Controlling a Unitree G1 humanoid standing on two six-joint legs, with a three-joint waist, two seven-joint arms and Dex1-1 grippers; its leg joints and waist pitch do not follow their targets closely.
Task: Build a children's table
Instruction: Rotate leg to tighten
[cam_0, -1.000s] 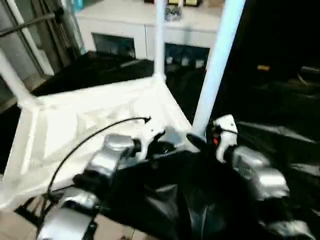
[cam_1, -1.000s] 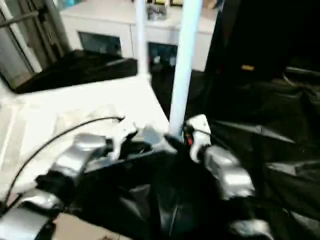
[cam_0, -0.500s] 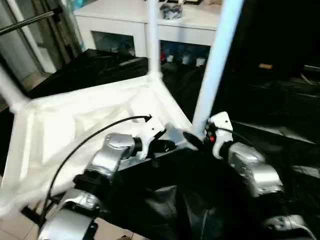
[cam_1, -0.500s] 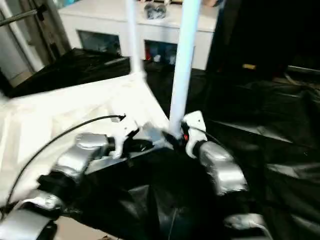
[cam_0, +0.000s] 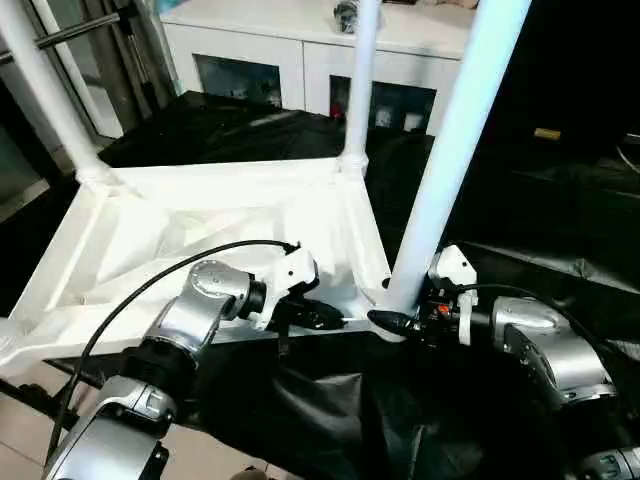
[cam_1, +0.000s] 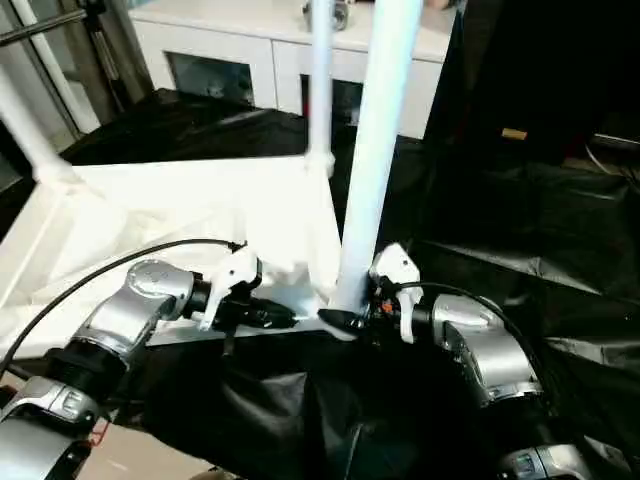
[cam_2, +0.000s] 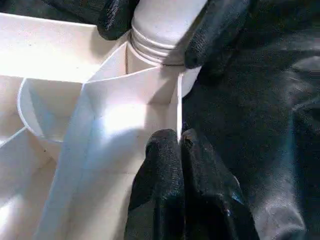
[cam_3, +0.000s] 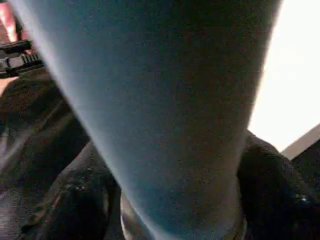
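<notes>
Right end effector — around leg

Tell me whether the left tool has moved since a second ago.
No. The left tool still pinches the tabletop rim beside the near leg, as before.

A black sheet is lying crumpled over the work table, spreading out under and beyond the jaws and hanging down over the near edge. Well beyond the jaws, a white cabinet with glass doors is standing against the back, with a small dark object sitting on its top. A metal stand is leaning far off beside the cabinet.
</notes>
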